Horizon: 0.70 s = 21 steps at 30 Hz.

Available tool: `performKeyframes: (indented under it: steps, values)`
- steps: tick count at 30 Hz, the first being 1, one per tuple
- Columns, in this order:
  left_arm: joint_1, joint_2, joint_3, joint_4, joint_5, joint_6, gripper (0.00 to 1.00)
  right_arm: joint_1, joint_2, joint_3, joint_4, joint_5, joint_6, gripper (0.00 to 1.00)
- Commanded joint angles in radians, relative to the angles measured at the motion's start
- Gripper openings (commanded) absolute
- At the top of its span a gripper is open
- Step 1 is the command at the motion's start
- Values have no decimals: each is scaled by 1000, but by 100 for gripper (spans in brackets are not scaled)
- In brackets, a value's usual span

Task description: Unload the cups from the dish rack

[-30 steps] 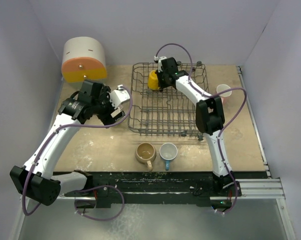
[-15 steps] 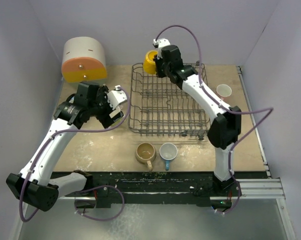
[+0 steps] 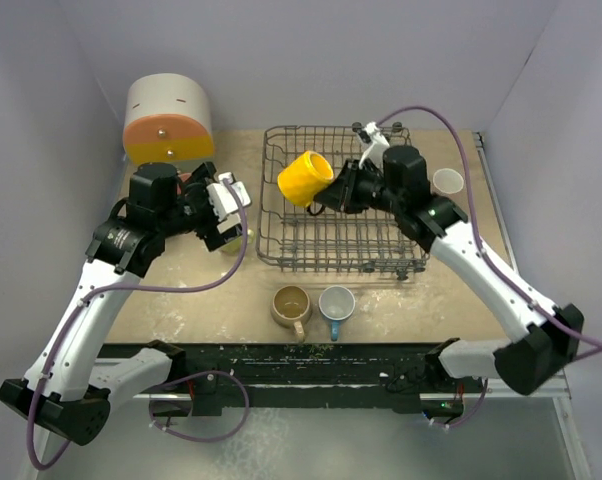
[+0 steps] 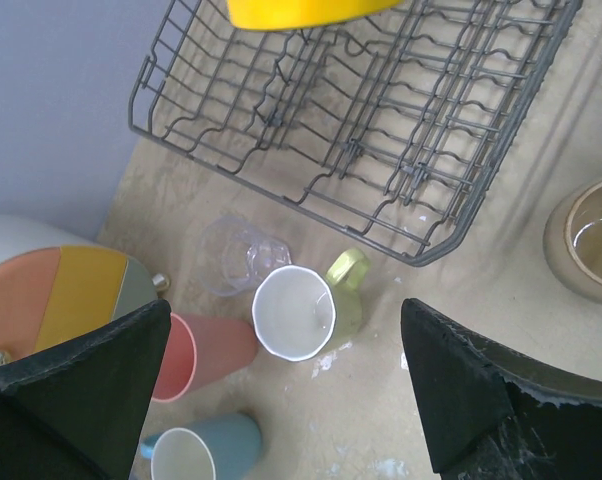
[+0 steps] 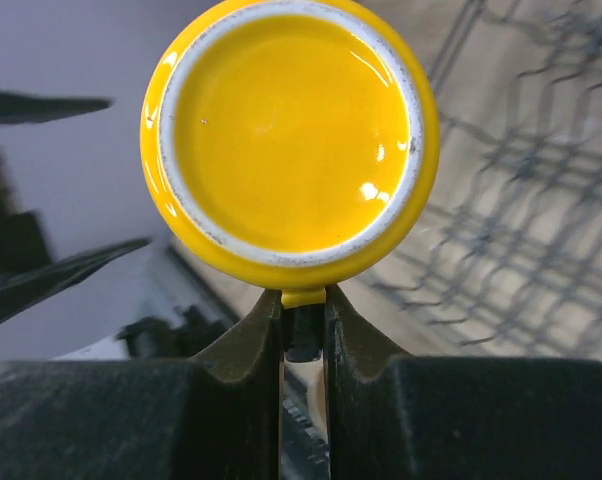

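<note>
My right gripper (image 3: 339,190) (image 5: 303,300) is shut on the handle of the yellow mug (image 3: 304,178) (image 5: 291,130) and holds it on its side in the air above the left part of the dark grey dish rack (image 3: 331,240) (image 4: 381,150). No other cup shows in the rack. My left gripper (image 3: 224,212) (image 4: 286,390) is open and empty above the yellow-green mug (image 4: 306,310), left of the rack. Beside that mug stand the clear glass (image 4: 236,268), the salmon tumbler (image 4: 196,352) and a blue mug (image 4: 196,450).
A tan mug (image 3: 291,303) and a second blue mug (image 3: 336,302) stand in front of the rack. A pink cup (image 3: 447,181) stands right of it. The white, orange and yellow drawer box (image 3: 166,120) sits at the back left.
My right arm lifted the yellow mug from the rack's back left corner, swung it forward over the rack and tipped it on its side. My left gripper shifted slightly over the cups.
</note>
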State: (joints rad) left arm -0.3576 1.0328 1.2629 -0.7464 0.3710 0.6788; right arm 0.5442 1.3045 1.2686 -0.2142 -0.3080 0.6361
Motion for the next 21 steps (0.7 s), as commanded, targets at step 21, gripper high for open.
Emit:
performKeyframes:
  steps: [21]
  values:
    - [2,-139,94,81,348,89,84,270,-147,-445,1125,-125,923,0]
